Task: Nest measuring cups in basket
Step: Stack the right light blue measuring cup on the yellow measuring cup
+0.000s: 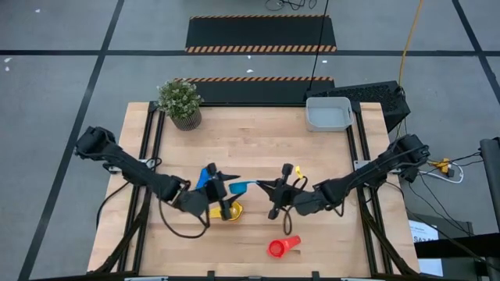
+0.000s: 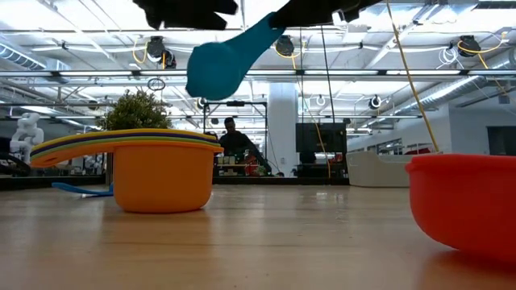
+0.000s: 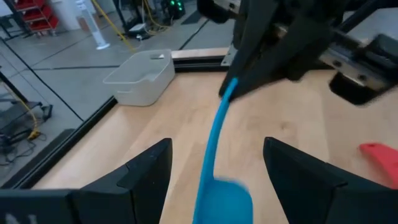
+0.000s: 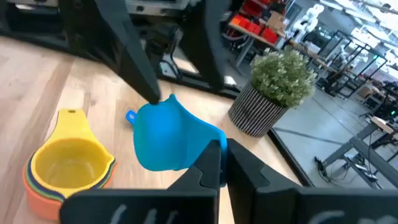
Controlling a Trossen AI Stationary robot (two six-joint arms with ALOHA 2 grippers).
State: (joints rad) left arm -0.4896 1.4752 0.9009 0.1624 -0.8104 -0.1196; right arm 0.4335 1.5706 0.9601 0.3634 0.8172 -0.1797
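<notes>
My right gripper is pinched tight on the handle of a light blue cup, held above the table. My left gripper sits spread open around its bowl, the basket far off.

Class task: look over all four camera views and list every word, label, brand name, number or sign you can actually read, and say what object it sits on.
No readable text appears in any view.
Small light-grey plastic basket: no label visible.
Light-blue plastic measuring cup: no markings can be made out.
Stack of nested plastic cups with the yellow one on top: no size marks legible.
Red plastic cup: blank as seen.
Background room items: too small or blurred to read.
</notes>
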